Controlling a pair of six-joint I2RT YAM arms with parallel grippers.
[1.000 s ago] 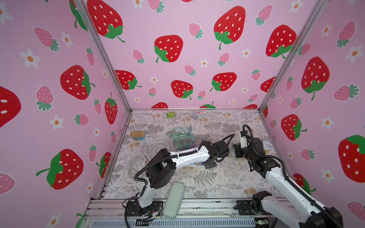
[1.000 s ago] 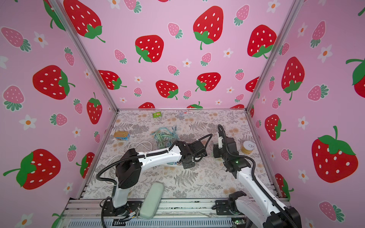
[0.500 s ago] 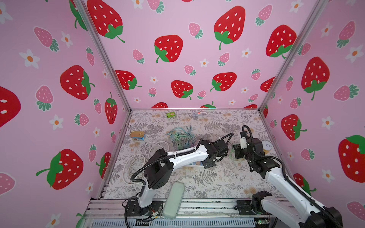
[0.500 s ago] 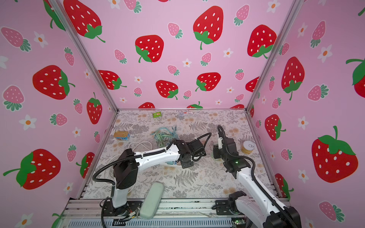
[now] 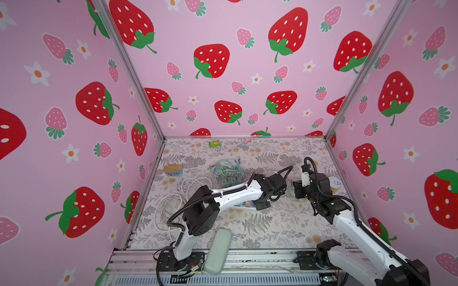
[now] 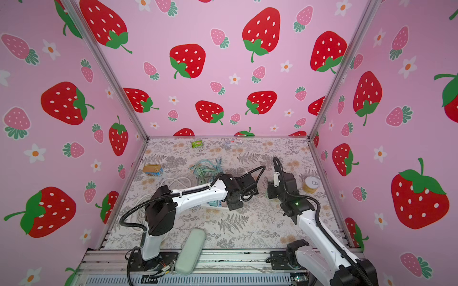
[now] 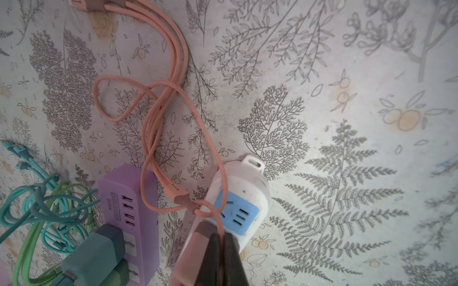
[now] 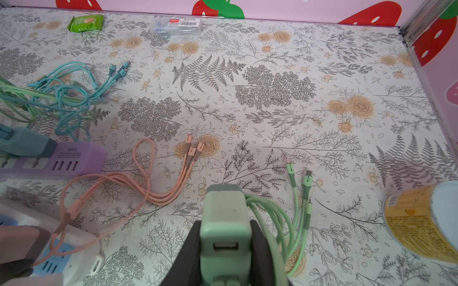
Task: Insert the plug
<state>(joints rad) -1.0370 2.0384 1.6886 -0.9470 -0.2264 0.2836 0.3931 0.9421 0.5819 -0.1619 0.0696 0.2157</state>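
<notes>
In the right wrist view my right gripper (image 8: 224, 230) is shut on a pale green plug (image 8: 225, 213), its USB port facing the camera. The plug's green cable (image 8: 296, 198) trails onto the mat. My left gripper (image 7: 222, 236) is pinched shut on a thin pink cable (image 7: 153, 118). It hangs over the white power strip (image 7: 247, 178), next to a pink plug (image 7: 195, 250) that stands on the strip beside its blue socket face (image 7: 238, 213). In both top views the left gripper (image 5: 262, 205) is over the strip (image 5: 244, 205) and the right gripper (image 5: 297, 190) is just right of it.
A purple power strip (image 7: 128, 188) with dark teal plugs (image 7: 99, 250) lies beside the white one, with tangled teal cables (image 8: 62, 94) behind it. A yellow can (image 8: 421, 218) stands at the right wall. A tin (image 5: 173, 170), white cord (image 5: 171, 203) and grey-green case (image 5: 218, 250) are nearby.
The left arm shifted slightly while its gripper stayed over the white power strip. The right arm has held its place with the green plug.
</notes>
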